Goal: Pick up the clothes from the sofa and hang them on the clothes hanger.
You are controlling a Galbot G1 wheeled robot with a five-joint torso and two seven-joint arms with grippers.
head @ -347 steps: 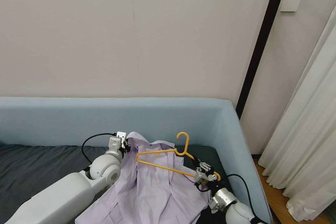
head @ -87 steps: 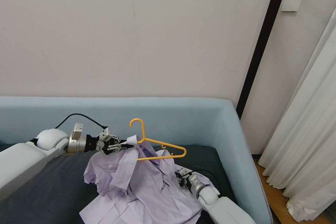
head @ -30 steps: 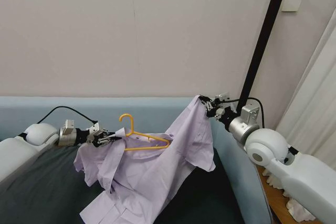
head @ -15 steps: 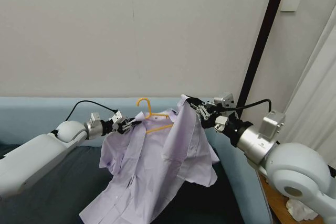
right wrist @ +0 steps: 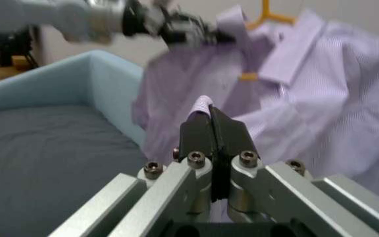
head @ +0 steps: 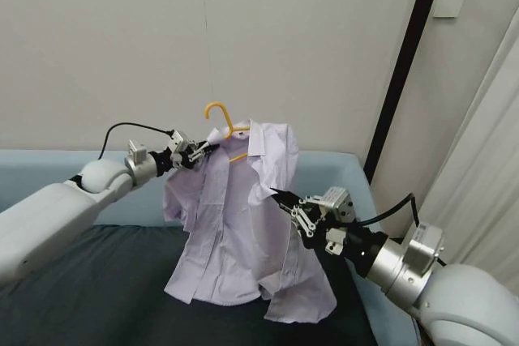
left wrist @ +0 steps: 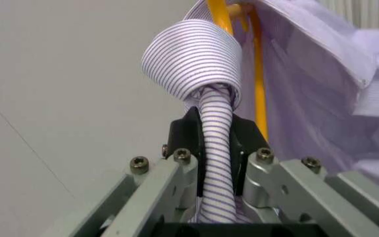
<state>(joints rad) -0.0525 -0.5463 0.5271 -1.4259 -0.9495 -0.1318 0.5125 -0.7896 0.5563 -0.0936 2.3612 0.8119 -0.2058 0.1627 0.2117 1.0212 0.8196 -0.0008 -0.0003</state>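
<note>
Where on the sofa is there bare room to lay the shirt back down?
The dark seat is bare from under the left arm across to the shirt hem. It is crowded at the right end of the sofa, where the shirt hangs between the left tool and right tool.

One shirt [head: 235, 232], one yellow hanger [head: 216, 111], one sofa [head: 332, 172], and two hands: left hand [head: 199, 151], right hand [head: 285, 202].

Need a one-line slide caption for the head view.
Left claw grips the shirt by the yellow hanger, high above the sofa; right claw pinches its front edge.
</note>
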